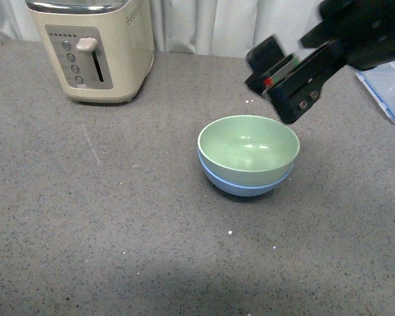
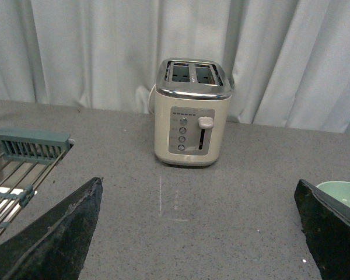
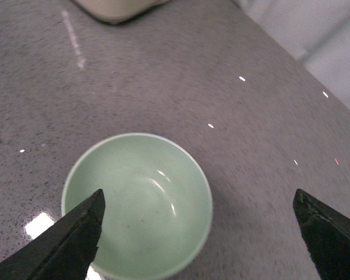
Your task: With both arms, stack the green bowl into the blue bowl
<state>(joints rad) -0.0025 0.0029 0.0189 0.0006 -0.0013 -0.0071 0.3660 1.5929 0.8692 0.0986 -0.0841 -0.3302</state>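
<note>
The green bowl (image 1: pixel 248 149) sits nested inside the blue bowl (image 1: pixel 245 186) at the middle of the grey counter; only the blue bowl's lower wall shows. My right gripper (image 1: pixel 286 82) is open and empty, raised above and behind the bowls to their right. In the right wrist view the green bowl (image 3: pixel 141 201) lies below, near one finger (image 3: pixel 70 242) of the open right gripper (image 3: pixel 198 233). My left gripper (image 2: pixel 201 233) is open and empty over bare counter, out of the front view. The green bowl's rim (image 2: pixel 343 192) shows beside its right finger.
A cream toaster (image 1: pixel 92 46) stands at the back left, also in the left wrist view (image 2: pixel 191 111). A clear container with a blue rim (image 1: pixel 388 89) lies at the right edge. A metal dish rack (image 2: pixel 17 169) is left of the left gripper. Curtains hang behind.
</note>
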